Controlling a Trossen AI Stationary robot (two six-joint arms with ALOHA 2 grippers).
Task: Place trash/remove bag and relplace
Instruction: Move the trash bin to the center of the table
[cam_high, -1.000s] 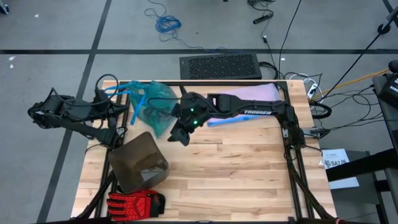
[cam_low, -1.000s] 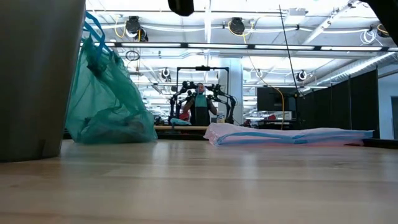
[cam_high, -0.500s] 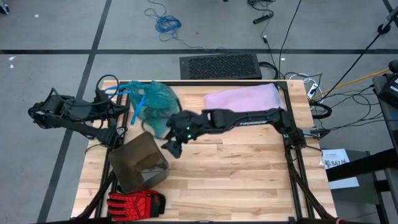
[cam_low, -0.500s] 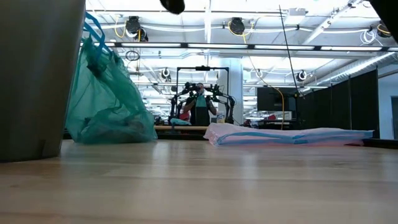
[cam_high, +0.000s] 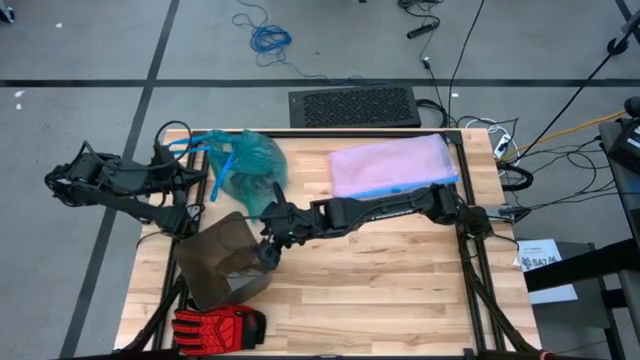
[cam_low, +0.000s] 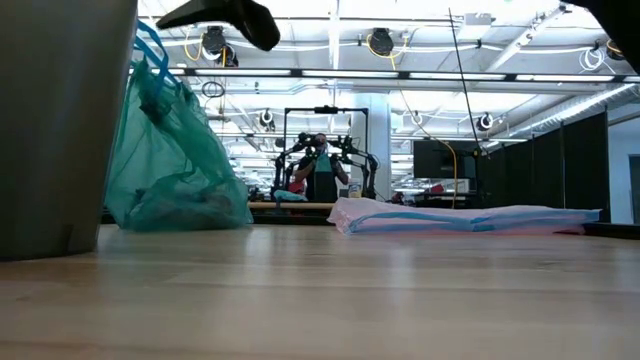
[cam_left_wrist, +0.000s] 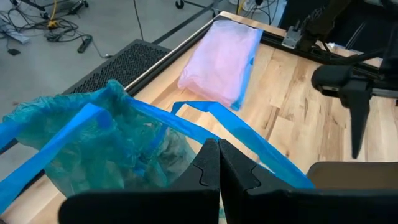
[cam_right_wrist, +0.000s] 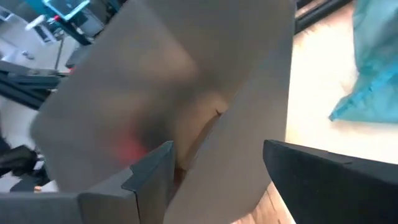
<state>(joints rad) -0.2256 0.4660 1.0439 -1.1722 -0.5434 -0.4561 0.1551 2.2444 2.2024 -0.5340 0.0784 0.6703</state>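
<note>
While the teal-green bag (cam_high: 243, 165) lies slumped on the far left of the counter (cam_high: 400, 280), out of the bin and with its contents inside, we find the removal part of the task done in our judgement and the replacement not begun. Its blue drawstring loops (cam_left_wrist: 211, 121) run back to the left hand (cam_left_wrist: 211, 171), which sits clenched at the counter's left edge; the loops appear pinched there, though the wrist view does not show the contact clearly.

Just beside the bag, nearer the front, the grey bin (cam_high: 222, 262) stands unlined. The right hand (cam_high: 268, 250) has swung in the last second from over the bag to the bin's rim, and its fingers, partly open and holding nothing, now face the bin's open mouth in its own wrist view.

Further right, the pale lilac bag (cam_high: 390, 165) lies flat and untouched at the far edge. We judge the right arm is attending to the bin before any fresh liner is fetched.

A red-and-black glove (cam_high: 215, 326) lies at the front left corner.
</note>
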